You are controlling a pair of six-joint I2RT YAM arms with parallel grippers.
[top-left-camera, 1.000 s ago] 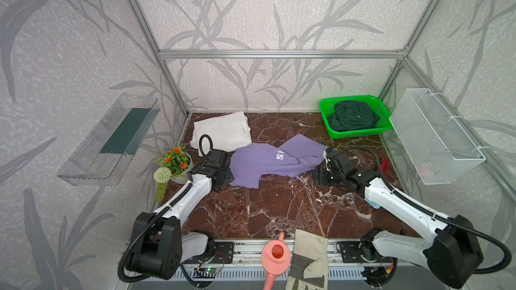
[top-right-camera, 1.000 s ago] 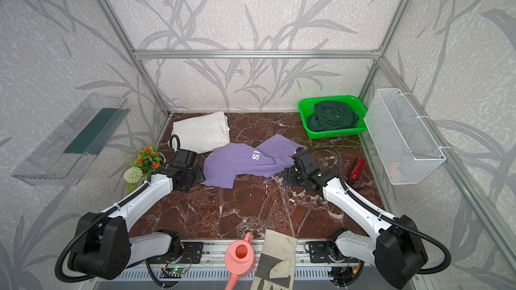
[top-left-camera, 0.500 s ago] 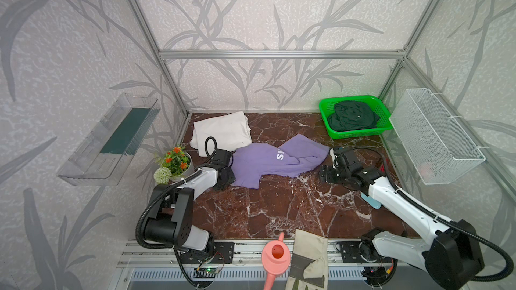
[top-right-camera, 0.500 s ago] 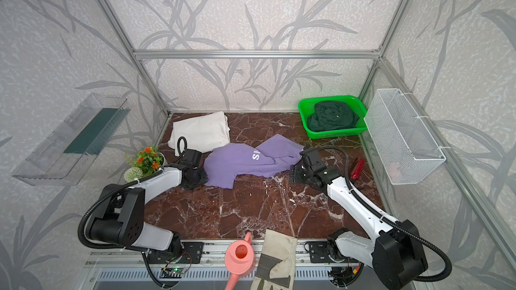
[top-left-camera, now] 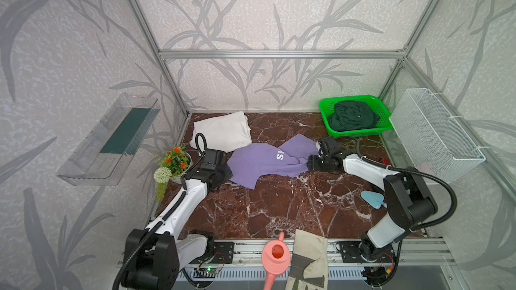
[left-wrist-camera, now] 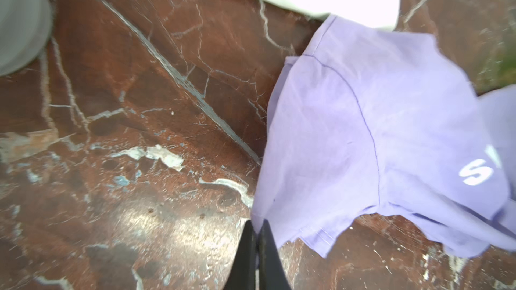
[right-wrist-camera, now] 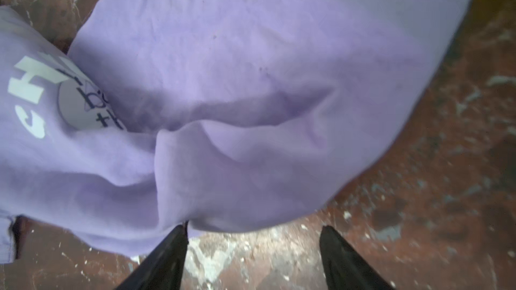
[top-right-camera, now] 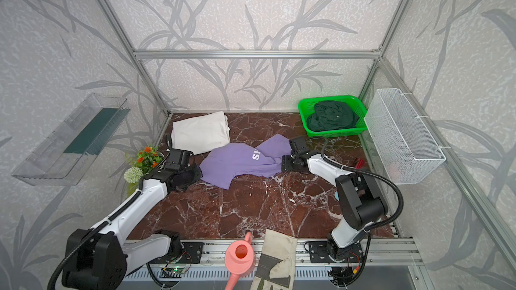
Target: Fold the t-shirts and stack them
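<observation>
Purple tee point(top-left-camera: 268, 160), white "SH" showing, lies crumpled beside the white tee point(top-left-camera: 222, 131); green tee point(top-left-camera: 351, 115) fills the basket point(top-left-camera: 324, 107). Left gripper point(left-wrist-camera: 256, 223) pinches the purple sleeve edge; right gripper point(right-wrist-camera: 254, 232) gapes at the opposite edge.

— What's on the desk point(top-left-camera: 279, 205)?
— A spread t-shirt point(top-left-camera: 268, 163) lies mid-desk, with the left end effector point(top-left-camera: 227, 175) and the right end effector point(top-left-camera: 310, 163) at its side edges. A folded t-shirt point(top-left-camera: 222, 132) lies behind-left. At back right a basket point(top-left-camera: 325, 110) holds a third t-shirt point(top-left-camera: 351, 115).
— And in front?
— A watering can point(top-left-camera: 275, 255) and a glove point(top-left-camera: 310, 258), side by side.
</observation>
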